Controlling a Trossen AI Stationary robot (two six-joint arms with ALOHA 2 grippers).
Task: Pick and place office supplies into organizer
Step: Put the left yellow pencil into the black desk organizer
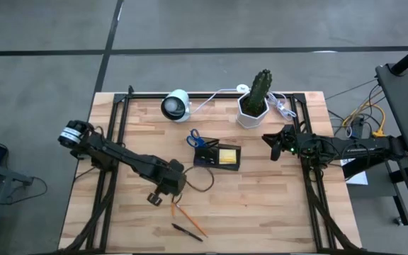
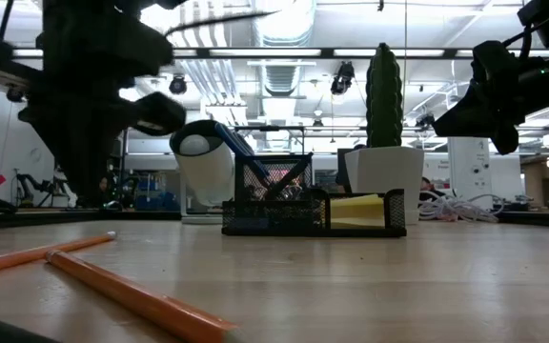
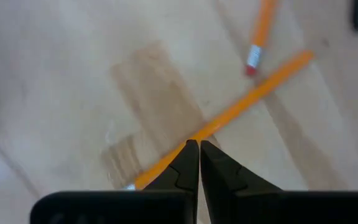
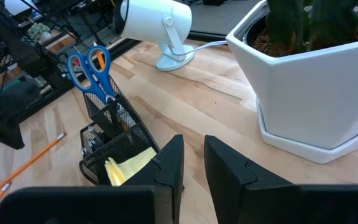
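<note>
While the left gripper [image 1: 156, 199] hangs over the near-left part of the wooden table [image 1: 275, 205], its jaws are pressed together with nothing between them; the left wrist view shows its tips just above an orange pencil [image 3: 229, 115], though whether they touch it is hard to say. A second orange pencil [image 3: 261, 32] lies close by, and a black pen [image 1: 187, 231] lies nearer the front edge. The black mesh organizer [image 1: 217, 156] sits mid-table, holding blue-handled scissors [image 4: 91, 65] upright and a yellow sticky-note pad [image 4: 130, 163]. The right gripper [image 1: 274, 145] hovers right of the organizer, jaws slightly apart and empty, near the white cactus pot [image 1: 251, 110].
</note>
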